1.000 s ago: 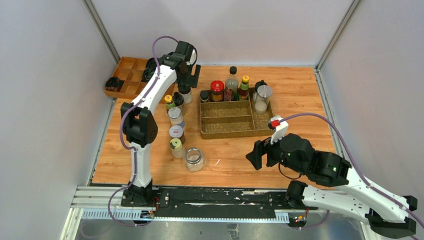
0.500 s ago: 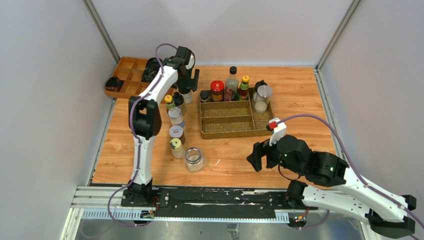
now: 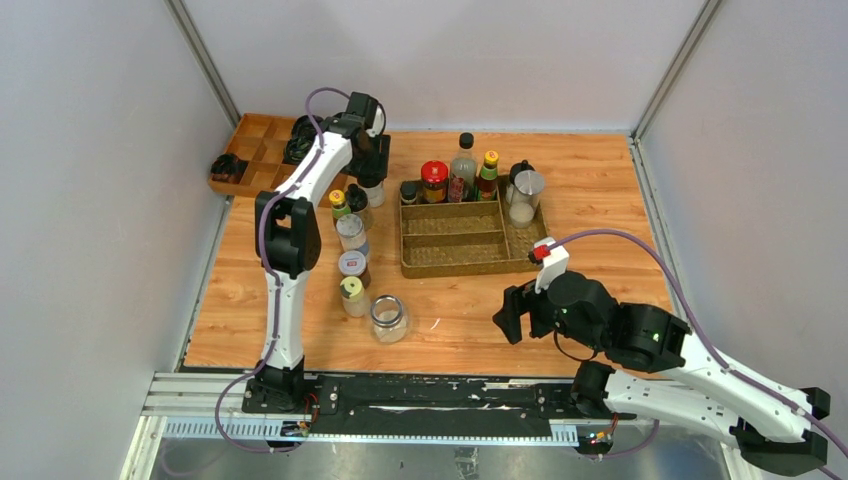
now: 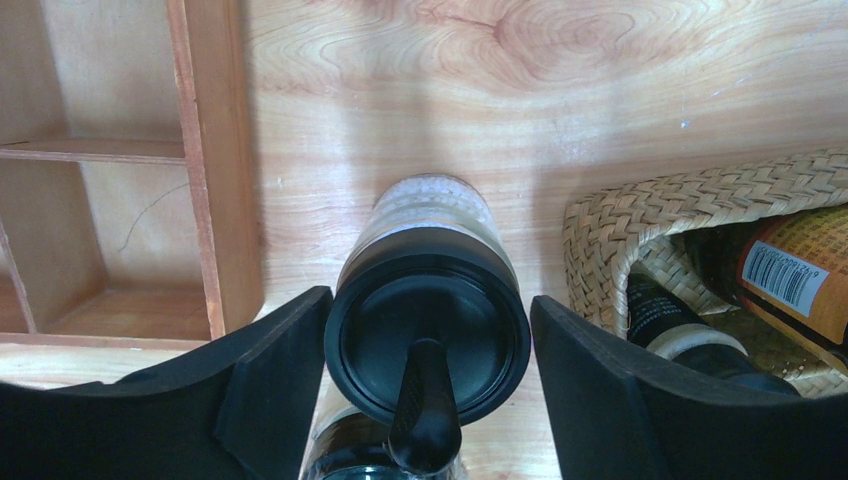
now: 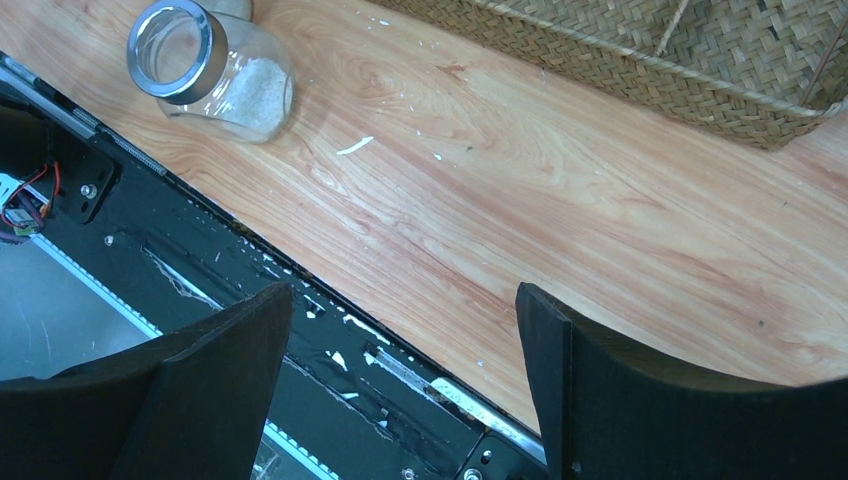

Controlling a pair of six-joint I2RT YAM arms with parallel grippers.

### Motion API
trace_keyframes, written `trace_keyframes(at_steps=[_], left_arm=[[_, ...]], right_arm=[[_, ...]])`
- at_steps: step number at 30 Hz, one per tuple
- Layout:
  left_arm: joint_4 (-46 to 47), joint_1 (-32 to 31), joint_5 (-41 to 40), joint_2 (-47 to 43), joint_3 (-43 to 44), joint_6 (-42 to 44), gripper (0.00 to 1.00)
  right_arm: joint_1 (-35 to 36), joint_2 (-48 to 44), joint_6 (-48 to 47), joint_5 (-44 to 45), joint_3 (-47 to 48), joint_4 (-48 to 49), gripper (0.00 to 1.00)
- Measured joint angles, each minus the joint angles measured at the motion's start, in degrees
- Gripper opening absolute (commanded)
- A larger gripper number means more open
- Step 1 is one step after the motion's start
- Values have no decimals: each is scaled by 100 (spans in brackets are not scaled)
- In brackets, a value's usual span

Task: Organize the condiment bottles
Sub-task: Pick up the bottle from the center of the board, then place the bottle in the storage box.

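Note:
A black-capped shaker with pale contents stands on the table between the wooden box and the woven tray. My left gripper is closing on its cap, one pad on either side of the rim; the top view shows it at the far left. A row of condiment bottles runs toward me from there, ending at an open glass jar. Several more bottles stand along the back of the woven tray. My right gripper hangs open and empty over the table's near edge, to the right of the glass jar.
The wooden compartment box with dark coils sits at the far left, its wall close beside my left finger. The woven tray's corner lies close to the right finger. A black rail runs below the table's front edge.
The left gripper has dropped over the black-capped shaker and its jaws are coming in from wide open toward the cap. The right arm has barely moved.

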Motion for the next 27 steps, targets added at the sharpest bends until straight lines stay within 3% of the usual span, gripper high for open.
trace_keyframes(at_steps=[5,16,27], left_arm=[[39,0,72,0,-2,-24,47],[-9,-4,234,-149,-4,-79,47],[-24,-76,337,-2013,-214,-72,50]], right_arm=[[2,-13,33,2,-66,-4,87],[2,-101,101,4,-149,-7,86],[2,-323,149,11,-151,-42,84]])
